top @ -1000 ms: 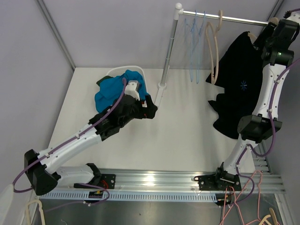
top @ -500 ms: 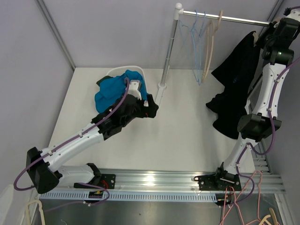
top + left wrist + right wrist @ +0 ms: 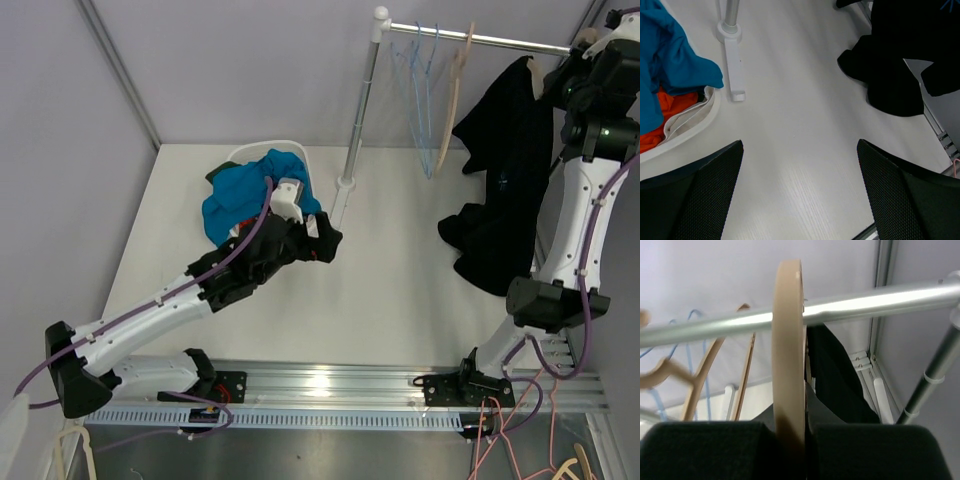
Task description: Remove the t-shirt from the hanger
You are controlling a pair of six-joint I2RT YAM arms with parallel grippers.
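The t-shirt [image 3: 505, 180] is black and hangs limp in long folds below the right end of the rail [image 3: 480, 38], with a small blue mark on the cloth. Its top is gathered narrow just under the rail, and it widens downward into a bunched, crumpled hem. In the left wrist view the hem reaches the table's far right edge; whether it rests there I cannot tell. It sits on a pale wooden hanger [image 3: 788, 355] whose hook curves over the rail, black cloth just behind it.

The right gripper [image 3: 790, 440] is just under the rail, clenched on the hanger's hook, with the wood pinched between its black fingers. The left gripper [image 3: 800, 190] is well away from the rail, high over the table, jaws spread wide and holding nothing.

The table [image 3: 390, 290] beneath the rail is plain white with a faint grain. The rail's post [image 3: 358, 120] stands on it on a white foot. Spare hangers [image 3: 412, 100], thin blue ones and a wooden one, hang near the rail's left end. Left of the post sits a white basket [image 3: 262, 148] with a blue garment [image 3: 240, 190] spilling over its rim and orange cloth [image 3: 670, 107] underneath. The walls [image 3: 220, 70] behind the rail are pale lilac-grey. An aluminium track [image 3: 350, 385] runs along the table's near edge.
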